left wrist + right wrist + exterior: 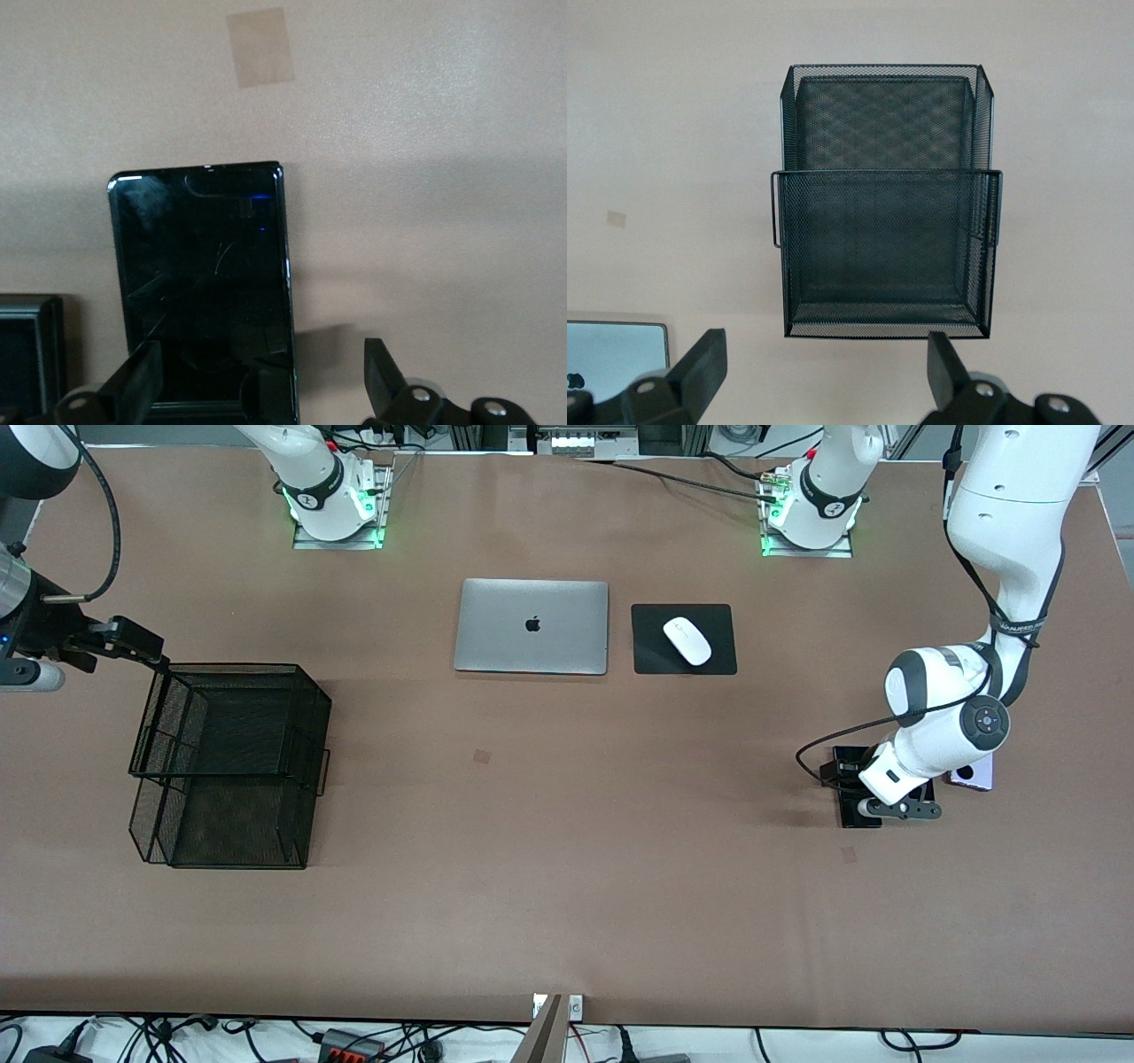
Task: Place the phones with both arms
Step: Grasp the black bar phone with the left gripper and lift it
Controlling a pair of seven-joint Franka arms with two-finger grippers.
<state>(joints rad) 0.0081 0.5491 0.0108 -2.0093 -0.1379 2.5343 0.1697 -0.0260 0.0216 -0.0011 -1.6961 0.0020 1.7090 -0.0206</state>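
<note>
The left gripper [257,381] hovers spread over the long black phone [858,808], which lies flat at the left arm's end of the table, its long axis running toward the front camera. The lilac phone [970,777] lies close beside it. The right gripper [824,376], also spread, hangs above the black mesh basket [232,762].

A silver laptop [532,626] is lying closed on the brown table [549,886], its logo facing up. Just beside it, toward the left arm's end, a black mouse pad [651,651] is sitting with a white computer mouse [687,640] resting on it at a slant. Toward the right arm's end, nearer the front camera than the laptop, a black wire-mesh basket [230,762] is standing — two tiers of dark netting. Two small tape patches [481,756] are sticking to the tabletop — well apart.
</note>
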